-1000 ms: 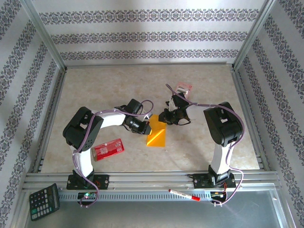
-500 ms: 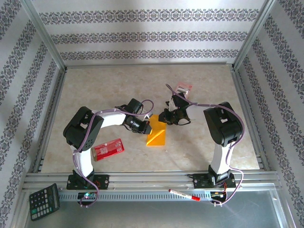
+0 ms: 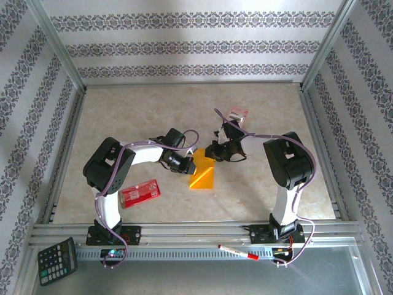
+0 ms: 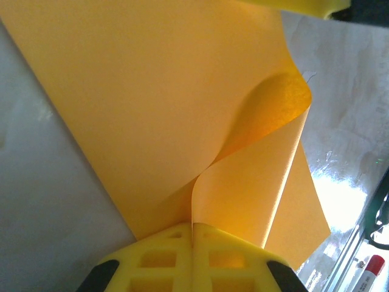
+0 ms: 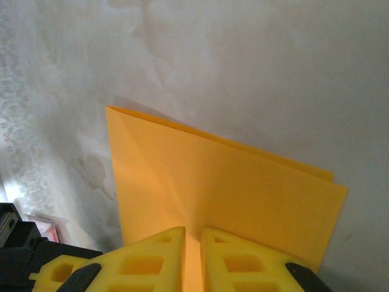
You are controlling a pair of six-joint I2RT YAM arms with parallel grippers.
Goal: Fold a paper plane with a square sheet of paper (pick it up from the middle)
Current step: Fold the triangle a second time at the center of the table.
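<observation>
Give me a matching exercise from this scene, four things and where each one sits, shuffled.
Things:
1 square sheet of paper
2 red packet
3 calculator
4 red marker

Places:
A near rail, by right arm base
B centre of the table, between both arms
C near left corner, off the table
D tabletop, beside left arm

Pairs: 1-B, 2-D, 3-C, 4-A

In the top view, the left end effector (image 3: 190, 165) and the right end effector (image 3: 213, 155) cover the upper corner of the square sheet of paper (image 3: 202, 177). Their fingertips there are too small to tell apart. In the left wrist view the sheet runs off the top and left edges, the bottom edge cuts the fingers (image 4: 164, 261), and the lower right corner clips a marker (image 4: 373, 266). In the right wrist view the fingers (image 5: 152, 261) hide the sheet's near edge.
</observation>
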